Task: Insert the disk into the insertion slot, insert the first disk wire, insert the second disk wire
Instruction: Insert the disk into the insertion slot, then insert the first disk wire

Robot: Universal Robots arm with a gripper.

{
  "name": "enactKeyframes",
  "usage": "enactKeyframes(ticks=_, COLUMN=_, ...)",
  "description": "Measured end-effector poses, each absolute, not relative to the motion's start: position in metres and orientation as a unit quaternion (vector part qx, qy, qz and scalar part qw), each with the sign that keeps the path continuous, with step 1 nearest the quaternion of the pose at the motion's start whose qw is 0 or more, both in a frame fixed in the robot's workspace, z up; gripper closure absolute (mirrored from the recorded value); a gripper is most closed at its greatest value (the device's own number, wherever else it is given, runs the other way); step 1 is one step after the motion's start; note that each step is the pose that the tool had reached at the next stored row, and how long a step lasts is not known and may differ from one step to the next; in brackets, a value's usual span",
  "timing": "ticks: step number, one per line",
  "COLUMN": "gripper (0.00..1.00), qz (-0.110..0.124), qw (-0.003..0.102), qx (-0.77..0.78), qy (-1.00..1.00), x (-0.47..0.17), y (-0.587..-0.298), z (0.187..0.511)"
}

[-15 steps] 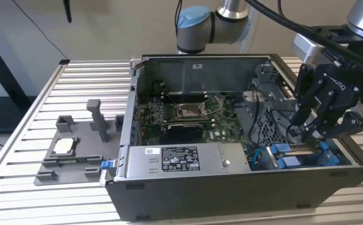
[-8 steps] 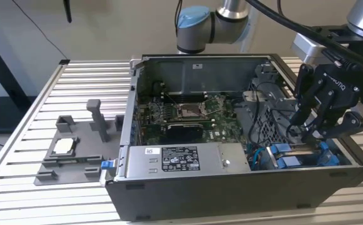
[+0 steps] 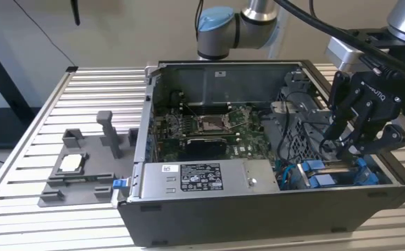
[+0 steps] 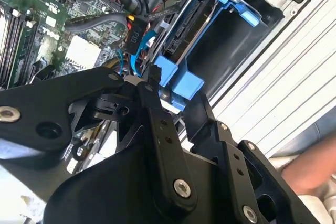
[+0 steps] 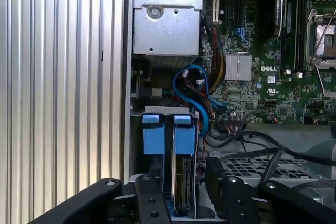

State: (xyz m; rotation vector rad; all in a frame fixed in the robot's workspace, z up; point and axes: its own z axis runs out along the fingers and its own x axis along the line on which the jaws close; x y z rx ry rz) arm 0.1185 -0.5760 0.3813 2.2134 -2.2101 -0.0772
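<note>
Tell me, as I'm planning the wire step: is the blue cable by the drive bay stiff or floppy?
Probably floppy: the blue cable curls in loose loops beside the slot. Likely light, being thin and flat. It may spring back if pushed, since the loops hold their arc unsupported.

The gripper (image 5: 181, 174) covered one end of the disk (image 5: 184, 190) in the first wrist view. The arm (image 3: 237, 26) ran off the exterior view's top edge. A blurred pinkish shape (image 4: 315, 166) could not be identified.
</note>
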Motion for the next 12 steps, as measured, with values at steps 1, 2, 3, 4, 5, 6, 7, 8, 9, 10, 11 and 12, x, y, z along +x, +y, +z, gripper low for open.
enactKeyframes(ticks=1, gripper=0.53, qz=-0.025, qw=0.006, qx=0.707, qy=-0.706, x=0.1184, y=-0.5761, z=0.3813)
enactKeyframes(ticks=2, gripper=0.53, qz=-0.025, qw=0.006, qx=0.707, qy=-0.706, x=0.1184, y=-0.576, z=0.3814)
enactKeyframes(ticks=3, gripper=0.53, qz=-0.025, qw=0.006, qx=0.707, qy=-0.706, x=0.1184, y=-0.5758, z=0.3818)
enactKeyframes(ticks=4, gripper=0.53, qz=-0.025, qw=0.006, qx=0.707, qy=-0.706, x=0.1184, y=-0.5757, z=0.3824)
enactKeyframes(ticks=5, gripper=0.53, qz=-0.025, qw=0.006, qx=0.707, qy=-0.706, x=0.1183, y=-0.5756, z=0.3831)
enactKeyframes(ticks=6, gripper=0.53, qz=-0.025, qw=0.006, qx=0.707, qy=-0.706, x=0.1183, y=-0.5754, z=0.3844)
enactKeyframes(ticks=7, gripper=0.53, qz=-0.025, qw=0.006, qx=0.707, qy=-0.706, x=0.1182, y=-0.5751, z=0.386)
enactKeyframes(ticks=8, gripper=0.53, qz=-0.025, qw=0.006, qx=0.707, qy=-0.706, x=0.1182, y=-0.5745, z=0.387)
enactKeyframes(ticks=9, gripper=0.53, qz=-0.025, qw=0.006, qx=0.707, qy=-0.706, x=0.1182, y=-0.5734, z=0.3875)
enactKeyframes(ticks=10, gripper=0.53, qz=-0.025, qw=0.006, qx=0.707, qy=-0.706, x=0.1182, y=-0.572, z=0.388)
enactKeyframes(ticks=11, gripper=0.53, qz=-0.025, qw=0.006, qx=0.707, qy=-0.706, x=0.1182, y=-0.57, z=0.3883)
enactKeyframes(ticks=12, gripper=0.53, qz=-0.025, qw=0.006, qx=0.708, qy=-0.706, x=0.1182, y=-0.5675, z=0.3883)
